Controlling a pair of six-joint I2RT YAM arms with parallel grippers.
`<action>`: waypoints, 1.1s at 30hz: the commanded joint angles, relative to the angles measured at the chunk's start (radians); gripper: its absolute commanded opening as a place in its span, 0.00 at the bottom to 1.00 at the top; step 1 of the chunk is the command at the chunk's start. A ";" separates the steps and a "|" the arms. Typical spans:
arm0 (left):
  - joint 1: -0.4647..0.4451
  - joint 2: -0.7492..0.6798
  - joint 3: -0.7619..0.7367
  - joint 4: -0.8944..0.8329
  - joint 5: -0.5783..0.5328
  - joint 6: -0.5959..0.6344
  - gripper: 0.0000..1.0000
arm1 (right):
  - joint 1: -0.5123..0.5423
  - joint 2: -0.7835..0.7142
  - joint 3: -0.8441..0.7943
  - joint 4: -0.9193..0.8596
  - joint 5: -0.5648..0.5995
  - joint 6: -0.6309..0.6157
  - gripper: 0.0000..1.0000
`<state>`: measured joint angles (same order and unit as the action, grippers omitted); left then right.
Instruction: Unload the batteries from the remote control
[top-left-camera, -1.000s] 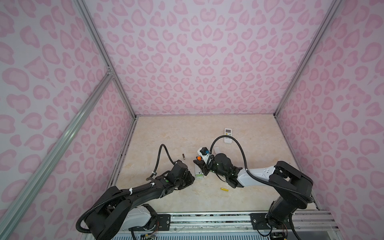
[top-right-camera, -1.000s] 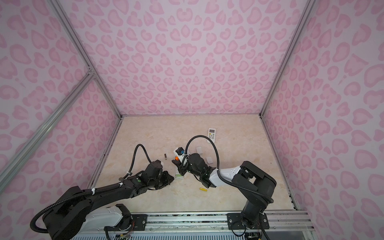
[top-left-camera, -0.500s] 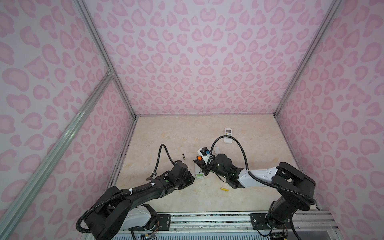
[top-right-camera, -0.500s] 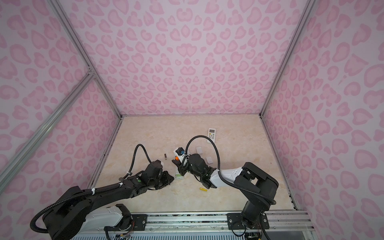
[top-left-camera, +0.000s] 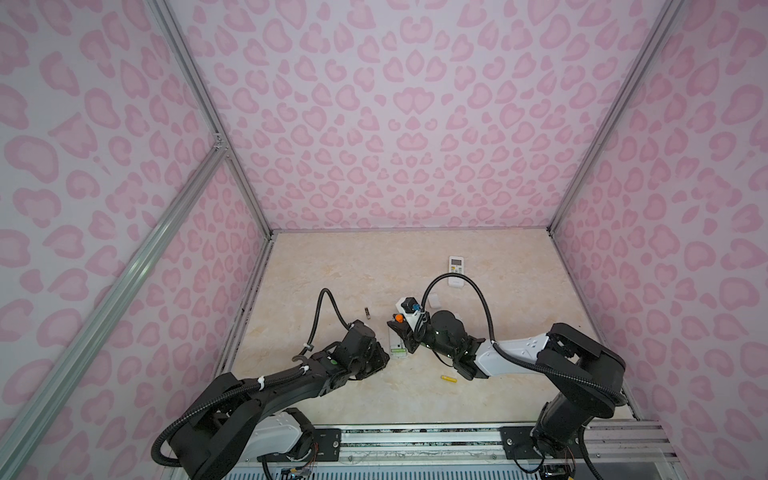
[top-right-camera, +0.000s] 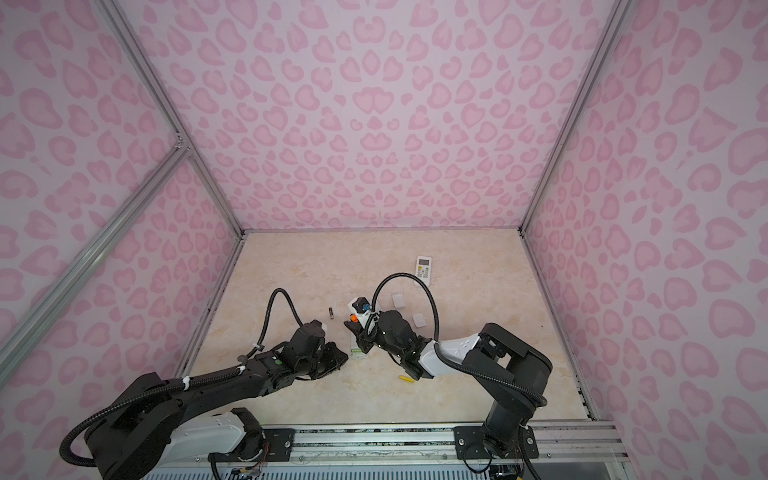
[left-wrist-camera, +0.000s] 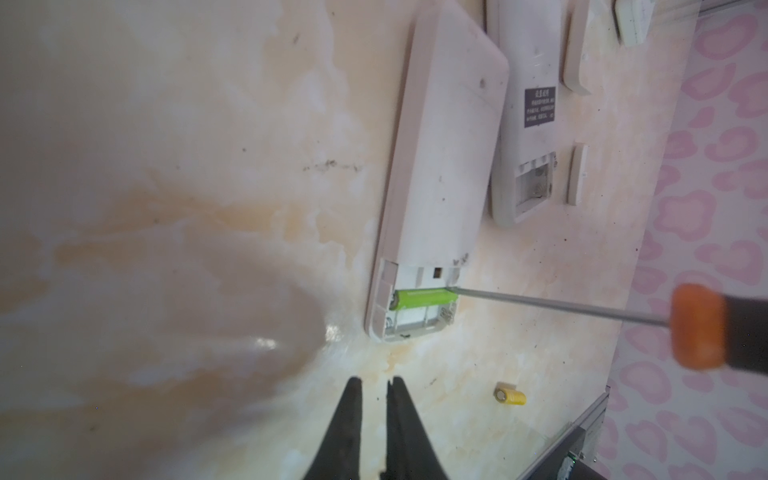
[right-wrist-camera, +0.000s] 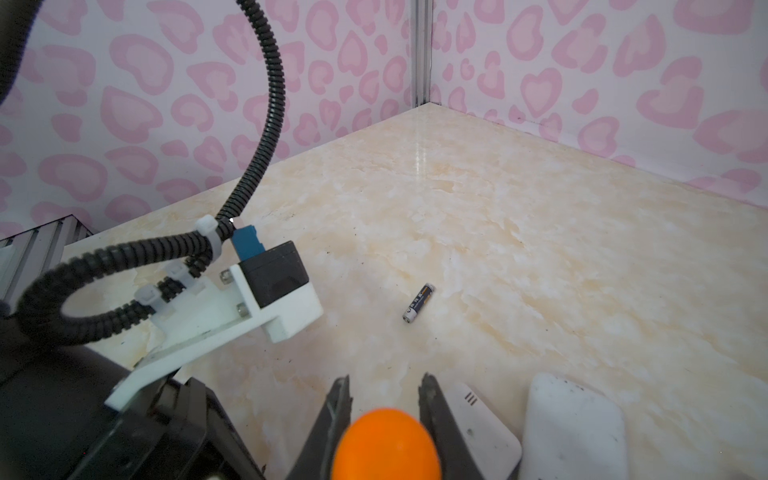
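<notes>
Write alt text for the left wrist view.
The tip of a screwdriver touches a green battery in the open compartment of a white remote lying face down. A yellow battery lies loose on the table nearby; the left gripper is empty, jaws slightly apart.

Nothing is reading out legibly anywhere. In the left wrist view, a dark label (left-wrist-camera: 539, 107) is sitting on the back of the back-up white remote (left-wrist-camera: 521, 54). It is carrying a few rows of pale characters, too blurred to read. In the right wrist view, the black battery (right-wrist-camera: 419, 302) is lying on the floor and showing small white and gold print along its side, too small to make out. The green battery (left-wrist-camera: 424, 298) is showing a pale streak that could be print or glare; I cannot tell which. In both top views, the face-up remote (top-left-camera: 456, 272) (top-right-camera: 423, 270) is showing a small screen (top-left-camera: 456, 262) and coloured buttons, with no characters resolving.
</notes>
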<state>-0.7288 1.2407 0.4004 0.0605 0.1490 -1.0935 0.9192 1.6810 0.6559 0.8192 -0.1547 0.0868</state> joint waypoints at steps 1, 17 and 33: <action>-0.015 0.013 0.003 0.037 -0.002 -0.020 0.17 | 0.002 0.000 -0.026 -0.001 0.008 0.003 0.00; -0.084 0.141 0.019 0.202 -0.001 -0.132 0.16 | 0.022 -0.031 -0.076 0.004 0.015 0.013 0.00; -0.084 0.212 0.011 0.235 -0.038 -0.176 0.11 | 0.020 -0.035 -0.024 -0.147 0.017 0.125 0.00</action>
<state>-0.8154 1.4452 0.4118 0.2928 0.1383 -1.2633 0.9455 1.6276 0.6121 0.8047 -0.1001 0.1390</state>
